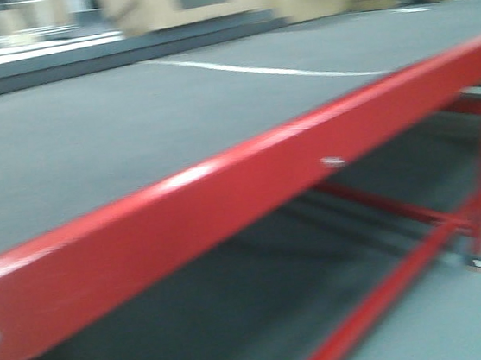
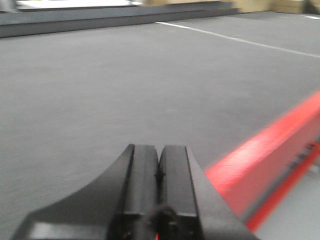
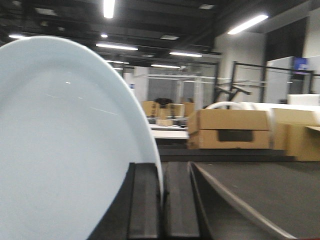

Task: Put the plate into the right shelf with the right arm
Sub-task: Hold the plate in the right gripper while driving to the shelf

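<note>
One long worktop (image 1: 88,136) fills most of the front view. It has a grey mat top, a red frame rail (image 1: 250,187) along the near edge, and red legs and braces beneath. A thin white line (image 1: 271,70) crosses the far part of the top. The front view is smeared, so fine detail is lost.

Plate (image 3: 60,150): white with a faint blue cast, held on edge and nearly upright. Its face fills the left half of the right wrist view, and it appears raised off the worktop, not resting on it. My read is that the on-edge carry follows from the hold, since a shallow plate offers little but its rim to pinch.

Cardboard boxes (image 3: 230,130) stand beyond the worktop's far edge, well apart from the plate.

Right tool (image 3: 162,200): two black fingers clamped on the plate's rim, whose edge runs down into the slit between them.

Left tool (image 2: 159,170): fingers pressed together with nothing between them. It sits low over the grey top, near the red rail. It looks parked, probably to stay out of the right arm's way.

The right shelf shows in no view. I judge the task to be mid-carry, with the placing not yet begun. With only a rim pinch, the plate could pivot or slip if jolted, so the approach wants a steady wrist.
</note>
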`<action>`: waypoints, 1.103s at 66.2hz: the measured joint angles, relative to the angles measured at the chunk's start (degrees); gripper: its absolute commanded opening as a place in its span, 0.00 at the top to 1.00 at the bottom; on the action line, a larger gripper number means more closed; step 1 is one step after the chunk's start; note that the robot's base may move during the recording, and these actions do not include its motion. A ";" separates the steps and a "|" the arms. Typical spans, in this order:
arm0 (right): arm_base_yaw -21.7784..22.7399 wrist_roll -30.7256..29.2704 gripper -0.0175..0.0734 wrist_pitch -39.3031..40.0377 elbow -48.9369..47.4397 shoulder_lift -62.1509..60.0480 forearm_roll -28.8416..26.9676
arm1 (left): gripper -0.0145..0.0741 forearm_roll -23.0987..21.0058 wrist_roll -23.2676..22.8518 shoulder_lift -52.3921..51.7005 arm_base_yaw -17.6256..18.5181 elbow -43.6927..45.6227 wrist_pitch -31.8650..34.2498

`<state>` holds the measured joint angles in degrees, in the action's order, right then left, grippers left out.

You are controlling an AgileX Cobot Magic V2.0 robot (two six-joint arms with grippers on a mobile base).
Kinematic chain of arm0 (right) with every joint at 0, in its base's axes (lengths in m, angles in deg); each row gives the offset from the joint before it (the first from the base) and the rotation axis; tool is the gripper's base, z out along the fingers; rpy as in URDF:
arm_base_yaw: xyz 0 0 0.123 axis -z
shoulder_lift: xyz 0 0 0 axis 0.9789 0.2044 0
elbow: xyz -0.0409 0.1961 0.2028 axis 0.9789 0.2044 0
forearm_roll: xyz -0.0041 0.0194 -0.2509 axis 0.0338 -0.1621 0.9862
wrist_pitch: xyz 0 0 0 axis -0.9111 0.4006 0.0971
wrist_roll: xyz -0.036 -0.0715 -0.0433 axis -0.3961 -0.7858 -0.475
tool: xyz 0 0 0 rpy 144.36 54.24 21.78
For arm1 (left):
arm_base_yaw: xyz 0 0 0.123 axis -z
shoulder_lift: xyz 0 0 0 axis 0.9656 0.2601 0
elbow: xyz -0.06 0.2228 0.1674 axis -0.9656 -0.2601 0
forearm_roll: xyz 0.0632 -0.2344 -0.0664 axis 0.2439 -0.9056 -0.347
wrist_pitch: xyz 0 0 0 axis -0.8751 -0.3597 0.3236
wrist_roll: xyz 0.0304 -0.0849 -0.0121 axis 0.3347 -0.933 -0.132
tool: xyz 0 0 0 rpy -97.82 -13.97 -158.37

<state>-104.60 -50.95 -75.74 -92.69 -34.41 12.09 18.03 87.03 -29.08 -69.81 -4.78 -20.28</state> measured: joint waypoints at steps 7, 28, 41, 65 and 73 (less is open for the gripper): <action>0.00 0.00 0.73 0.00 0.00 0.00 0.00 | 0.89 0.00 0.00 0.00 0.00 0.00 0.00; 0.00 0.00 0.73 0.00 0.00 -0.03 0.00 | 0.89 0.00 0.00 0.00 0.00 0.00 0.00; 0.00 0.00 0.73 0.00 0.00 -0.03 0.00 | 0.89 0.00 0.00 0.00 0.00 0.00 0.00; 0.00 0.00 0.73 0.00 0.00 -0.03 0.00 | 0.89 0.00 0.00 0.00 0.00 0.00 0.00; 0.00 0.00 0.73 0.00 0.00 -0.03 0.00 | 0.89 0.00 0.00 0.00 0.00 0.00 0.00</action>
<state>-104.60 -50.95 -75.74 -92.69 -34.44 12.09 18.03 87.03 -29.08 -69.81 -4.78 -20.28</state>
